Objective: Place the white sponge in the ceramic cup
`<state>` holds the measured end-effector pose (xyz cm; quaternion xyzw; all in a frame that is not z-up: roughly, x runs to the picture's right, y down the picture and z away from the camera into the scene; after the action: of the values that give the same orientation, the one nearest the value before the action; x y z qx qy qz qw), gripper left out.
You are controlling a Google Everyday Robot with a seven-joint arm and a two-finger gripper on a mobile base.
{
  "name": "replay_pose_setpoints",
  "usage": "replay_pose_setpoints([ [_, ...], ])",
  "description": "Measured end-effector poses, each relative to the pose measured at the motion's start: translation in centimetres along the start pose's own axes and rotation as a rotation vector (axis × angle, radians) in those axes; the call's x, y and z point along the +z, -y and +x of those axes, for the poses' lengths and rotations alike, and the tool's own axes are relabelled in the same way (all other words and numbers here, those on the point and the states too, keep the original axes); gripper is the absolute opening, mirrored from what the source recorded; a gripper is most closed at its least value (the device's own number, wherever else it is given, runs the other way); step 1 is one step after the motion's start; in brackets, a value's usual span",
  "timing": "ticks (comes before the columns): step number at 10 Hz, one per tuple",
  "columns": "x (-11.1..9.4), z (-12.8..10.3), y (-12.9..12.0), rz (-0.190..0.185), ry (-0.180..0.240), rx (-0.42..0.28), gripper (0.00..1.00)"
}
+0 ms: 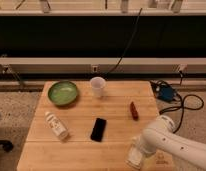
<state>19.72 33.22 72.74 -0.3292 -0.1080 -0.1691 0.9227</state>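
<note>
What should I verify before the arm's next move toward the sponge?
1. Pincer position: low at the table's front right edge, over a pale object there. Ok.
2. White sponge located: the arm covers that spot; the pale object could be it. Cannot tell.
3. Grasp secured: cannot tell.
4. Ceramic cup upright, mouth open, at the back centre. Ok.
5. Path to the cup: the red object and the black phone lie between; carry above them. Ok if lifted.
6. Green bowl and white bottle lie left, off the route. Ok.
</note>
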Motion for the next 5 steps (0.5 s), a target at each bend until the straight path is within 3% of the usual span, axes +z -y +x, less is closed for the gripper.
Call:
replay_pose_setpoints([
  [2,0.42,0.15,-0.1,-0.007,-0.01,0.007,0.72],
  [4,0.83,0.44,-0.19,-0.011,-0.023,0.017,0.49],
  [5,0.9,0.49,-0.23,-0.012,-0.024,0.022,0.42],
])
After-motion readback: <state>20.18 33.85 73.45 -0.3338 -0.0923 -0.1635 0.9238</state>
